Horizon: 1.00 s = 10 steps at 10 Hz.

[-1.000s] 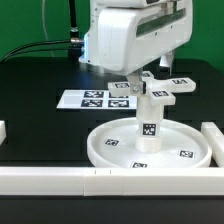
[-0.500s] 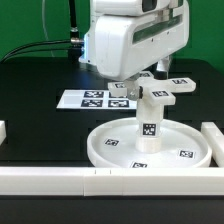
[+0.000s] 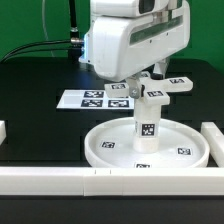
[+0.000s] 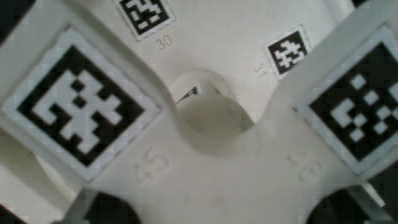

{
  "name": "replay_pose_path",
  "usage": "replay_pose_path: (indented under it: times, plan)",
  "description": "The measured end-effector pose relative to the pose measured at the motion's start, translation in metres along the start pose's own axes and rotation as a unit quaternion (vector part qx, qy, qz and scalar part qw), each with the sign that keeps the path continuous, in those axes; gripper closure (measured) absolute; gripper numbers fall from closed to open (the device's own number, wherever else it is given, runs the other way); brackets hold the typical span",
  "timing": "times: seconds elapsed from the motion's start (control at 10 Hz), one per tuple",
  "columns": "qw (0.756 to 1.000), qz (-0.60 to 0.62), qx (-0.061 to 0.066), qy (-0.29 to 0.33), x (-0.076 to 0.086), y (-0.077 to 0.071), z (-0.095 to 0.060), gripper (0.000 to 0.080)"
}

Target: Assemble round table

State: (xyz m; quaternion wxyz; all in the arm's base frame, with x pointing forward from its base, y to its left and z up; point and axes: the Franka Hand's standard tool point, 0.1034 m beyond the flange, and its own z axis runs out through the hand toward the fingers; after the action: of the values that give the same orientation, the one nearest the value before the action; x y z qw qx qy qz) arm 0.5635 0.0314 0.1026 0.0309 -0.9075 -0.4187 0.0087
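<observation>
The large rimmed round disc (image 3: 100,150) lies on the black table near the front rail. The short cylindrical post (image 3: 147,125) stands upright in its central hub, a tag facing the camera. The cross-shaped foot (image 3: 172,86) sits on top of the post, one tagged arm reaching toward the exterior view's right. My gripper (image 3: 143,84) comes down onto the foot's middle and is shut on it. In the wrist view the foot (image 4: 214,115) fills the picture with its tags, and my gripper (image 4: 217,208) clasps its middle.
The marker board (image 3: 95,99) lies flat behind the disc. A long white rail (image 3: 60,180) runs along the front, and another rail (image 3: 212,135) stands at the exterior view's right. Black cables hang at the back left.
My gripper has closed over the post with the foot in the jaws. The disc and post have shifted and turned a little.
</observation>
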Motion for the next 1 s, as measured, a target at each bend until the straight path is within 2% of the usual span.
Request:
replay_pose_path:
  times: [0.1, 0.2, 0.4, 0.6, 0.8, 1.0]
  plan:
    - [1.000, 0.014, 0.000, 0.000, 0.0001, -0.0001, 0.0000, 0.0356]
    - [0.996, 0.085, 0.000, 0.001, 0.0007, -0.0011, 0.0003, 0.0356]
    - [0.974, 0.226, 0.001, 0.003, 0.0033, -0.0046, 0.0010, 0.0356]
    - [0.922, 0.388, -0.001, 0.006, 0.0049, -0.0063, 0.0015, 0.0354]
    - [0.854, 0.519, 0.003, 0.009, 0.0051, -0.0063, 0.0019, 0.0354]
    - [0.826, 0.564, 0.004, 0.009, 0.0050, -0.0061, 0.0020, 0.0354]
